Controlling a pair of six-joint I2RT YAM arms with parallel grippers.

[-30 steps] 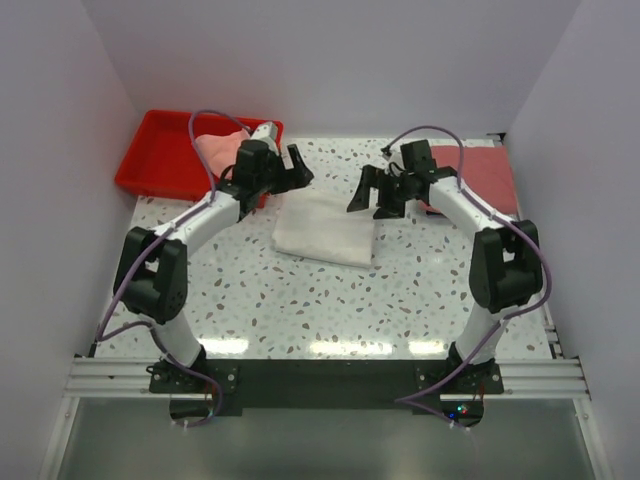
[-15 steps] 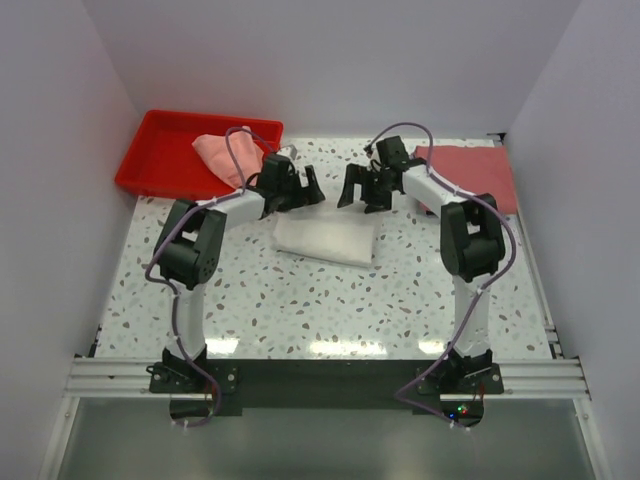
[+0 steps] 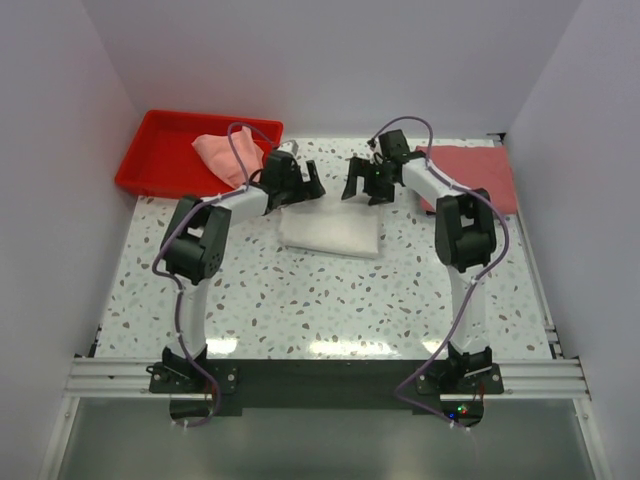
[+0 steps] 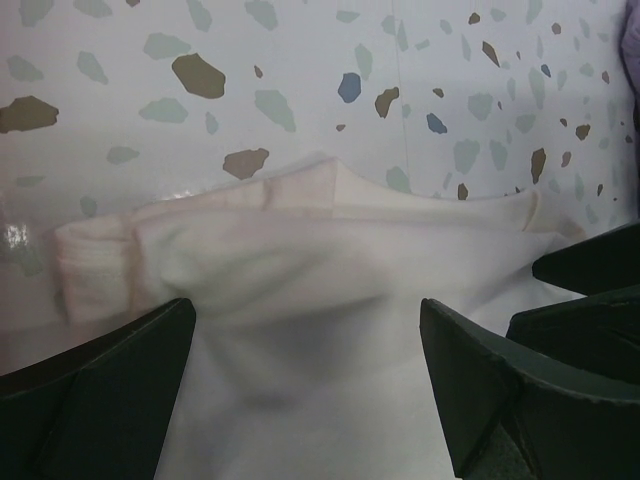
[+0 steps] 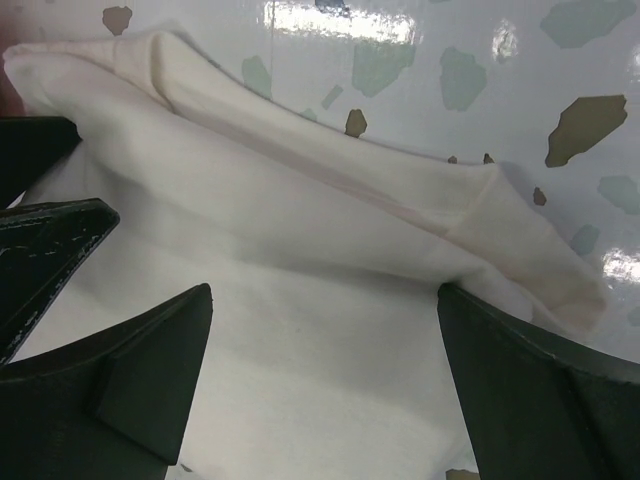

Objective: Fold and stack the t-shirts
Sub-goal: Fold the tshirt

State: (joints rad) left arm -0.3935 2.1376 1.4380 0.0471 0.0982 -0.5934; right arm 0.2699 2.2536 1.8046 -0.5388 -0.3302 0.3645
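Observation:
A folded white t-shirt (image 3: 330, 232) lies on the table's middle. My left gripper (image 3: 303, 186) is open over its far left edge; in the left wrist view it (image 4: 305, 310) straddles the white cloth (image 4: 330, 250) with nothing between the jaws. My right gripper (image 3: 361, 185) is open over the far right edge; in the right wrist view it (image 5: 325, 295) straddles the cloth (image 5: 300, 230). A pale pink t-shirt (image 3: 218, 154) lies bunched in the red tray. A dusty-red t-shirt (image 3: 478, 176) lies flat at the far right.
The red plastic tray (image 3: 160, 150) stands at the far left corner. White walls close the table on three sides. The two grippers face each other a short gap apart; each shows at the edge of the other's wrist view.
Both arms have drawn in and both grippers have moved to the far edge of the white t-shirt, closer together. The shirt has shifted slightly away and to the right.

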